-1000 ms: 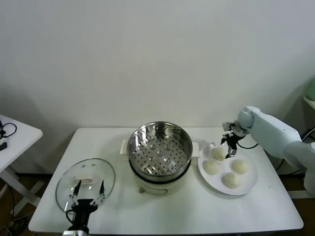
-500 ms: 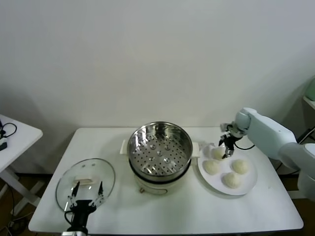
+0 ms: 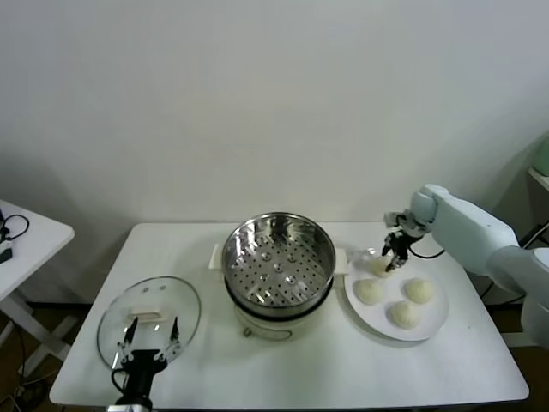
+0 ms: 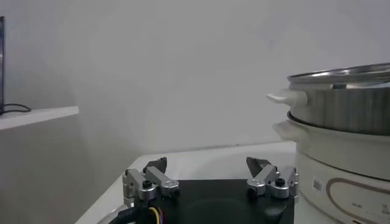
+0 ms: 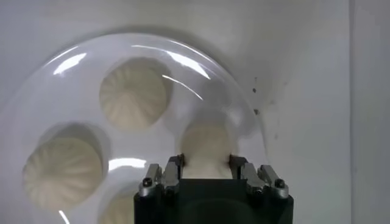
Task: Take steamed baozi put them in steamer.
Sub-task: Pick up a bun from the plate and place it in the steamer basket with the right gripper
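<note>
Four off-white baozi are at the white plate (image 3: 435, 319), right of the steamer (image 3: 279, 262). Three of them (image 3: 369, 292) (image 3: 419, 290) (image 3: 403, 314) lie free on the plate. My right gripper (image 3: 390, 260) is at the plate's far left part, shut on the fourth baozi (image 3: 378, 267). In the right wrist view its fingers (image 5: 172, 172) press both sides of that baozi (image 5: 207, 146), with other baozi (image 5: 133, 94) (image 5: 61, 170) beside it on the plate (image 5: 61, 91). The steamer basket holds nothing. My left gripper (image 3: 151, 342) is parked open at the table's front left.
A flat glass lid (image 3: 147, 313) lies at the front left under my left gripper (image 4: 207, 164). The steamer's pot base (image 4: 341, 164) stands close to the right of that gripper. A second white table (image 3: 21, 236) stands at the far left.
My right gripper has moved a little left onto the far-left baozi and closed on it. The left arm has not moved.
</note>
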